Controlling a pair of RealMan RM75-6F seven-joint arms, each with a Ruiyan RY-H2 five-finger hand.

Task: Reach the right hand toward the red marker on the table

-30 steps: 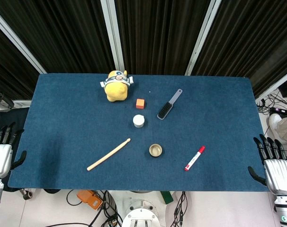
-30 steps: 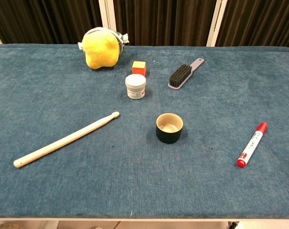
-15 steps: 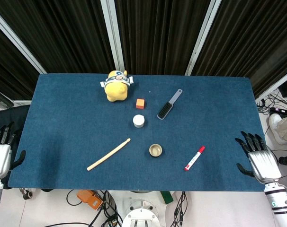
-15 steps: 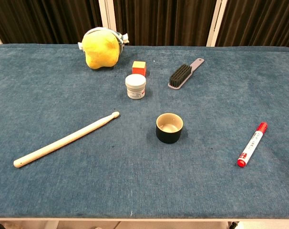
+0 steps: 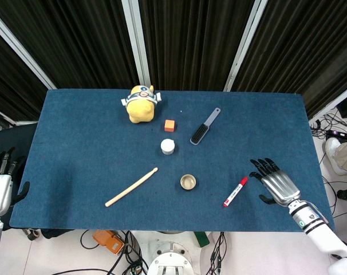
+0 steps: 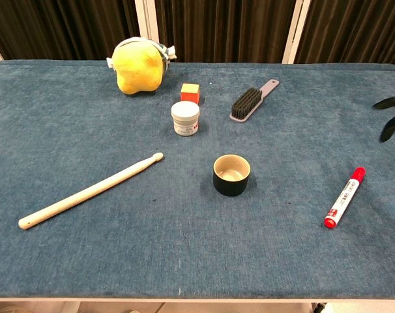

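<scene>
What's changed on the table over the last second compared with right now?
The right robot hand has moved in from beside the table's right edge to over the blue cloth, fingers spread, now just right of the red marker and not touching it; its fingertips now show in the chest view. Nothing was grasped or released. The left robot hand has hardly moved at the left edge, and the marker lies as before.

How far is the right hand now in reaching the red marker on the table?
Done: the right hand is over the table, beside the red marker, fingers spread and holding nothing. In hand: the approach; its fingertips just enter the chest view. Left: a gap to the marker remains, with no contact. The left hand waits off the table's edge.
</scene>
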